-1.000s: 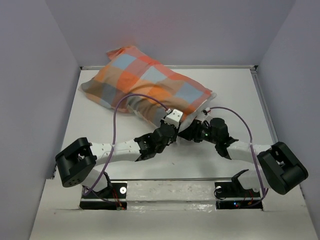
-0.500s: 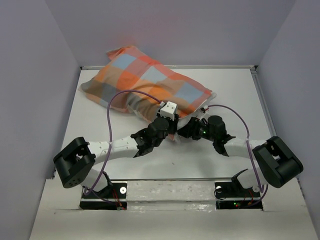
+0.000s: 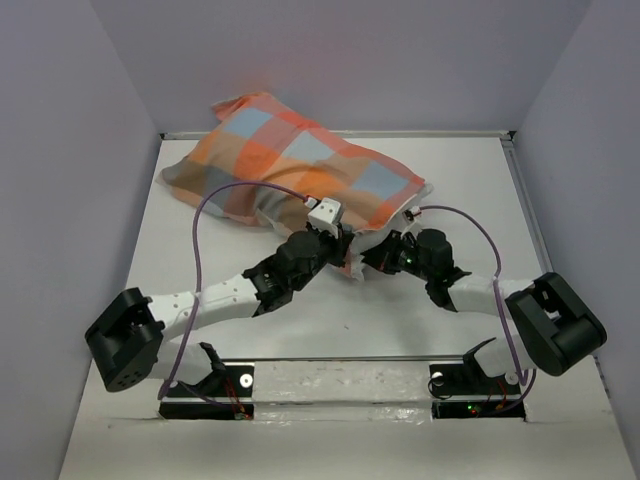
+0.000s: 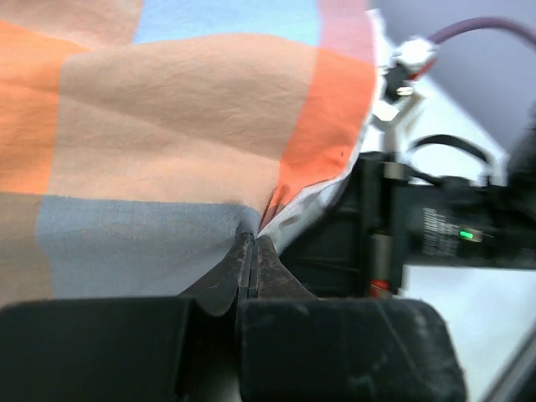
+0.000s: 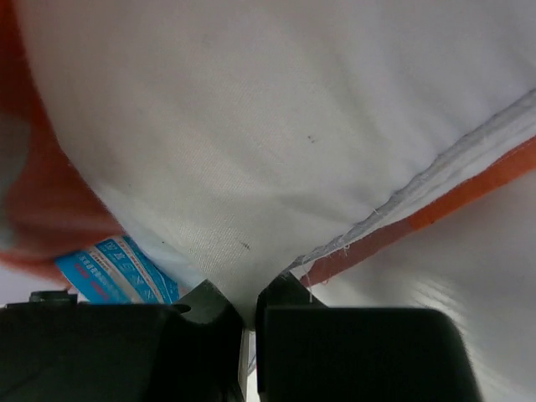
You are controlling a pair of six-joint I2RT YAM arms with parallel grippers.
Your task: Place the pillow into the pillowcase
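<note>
The pillowcase point(image 3: 290, 160), in orange, peach and light blue checks, lies stuffed and plump across the back of the table. My left gripper point(image 3: 343, 254) is at its near edge. In the left wrist view its jaws point(image 4: 251, 241) are shut on a fold of the checked pillowcase point(image 4: 167, 126). My right gripper point(image 3: 373, 257) faces it from the right. In the right wrist view the right gripper point(image 5: 251, 308) is shut on the pillow point(image 5: 293, 109), its white cloth pinched beside the pillowcase's orange hem point(image 5: 469, 180). The pillow's blue tag point(image 5: 117, 270) shows at the left.
Grey walls close in the table on three sides, and the pillowcase's far corner point(image 3: 240, 103) leans against the back wall. Purple cables point(image 3: 215, 200) loop above both arms. The right arm's wrist point(image 4: 452, 234) sits close beside my left gripper.
Both grippers went from open to shut on the cloth. The left gripper rose a little, and its base link swung to the left. The right arm barely shifted.
</note>
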